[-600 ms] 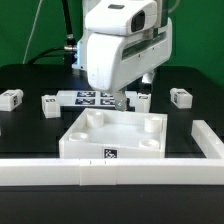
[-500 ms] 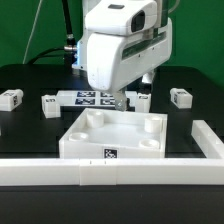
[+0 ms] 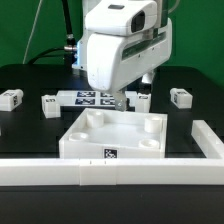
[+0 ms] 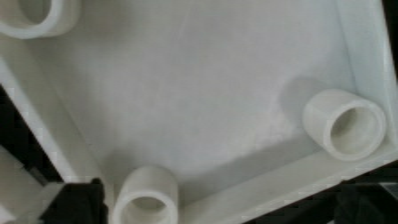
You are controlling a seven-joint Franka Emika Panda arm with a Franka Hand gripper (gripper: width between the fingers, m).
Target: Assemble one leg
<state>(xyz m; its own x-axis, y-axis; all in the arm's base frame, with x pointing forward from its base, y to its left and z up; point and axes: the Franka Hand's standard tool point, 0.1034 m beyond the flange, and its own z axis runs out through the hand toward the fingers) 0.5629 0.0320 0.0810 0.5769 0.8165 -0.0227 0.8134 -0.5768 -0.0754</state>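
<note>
Several legs lie on the black table in the exterior view: one at the far left (image 3: 12, 98), one beside it (image 3: 49, 103), one on the right (image 3: 181, 97), and one half hidden behind the arm (image 3: 143, 98). My gripper (image 3: 122, 103) hangs low at the far edge of the large white square panel (image 3: 112, 140). In the wrist view the panel's inner face (image 4: 196, 100) fills the picture, with round sockets (image 4: 343, 122) at its corners. The gripper (image 4: 214, 208) is open and empty, its dark fingertips (image 4: 64, 203) far apart, and no leg is between them.
The marker board (image 3: 92, 98) lies behind the panel. A long white wall (image 3: 110, 172) runs along the front, with a side piece on the exterior view's right (image 3: 212, 140). A green backdrop and cables stand behind the arm.
</note>
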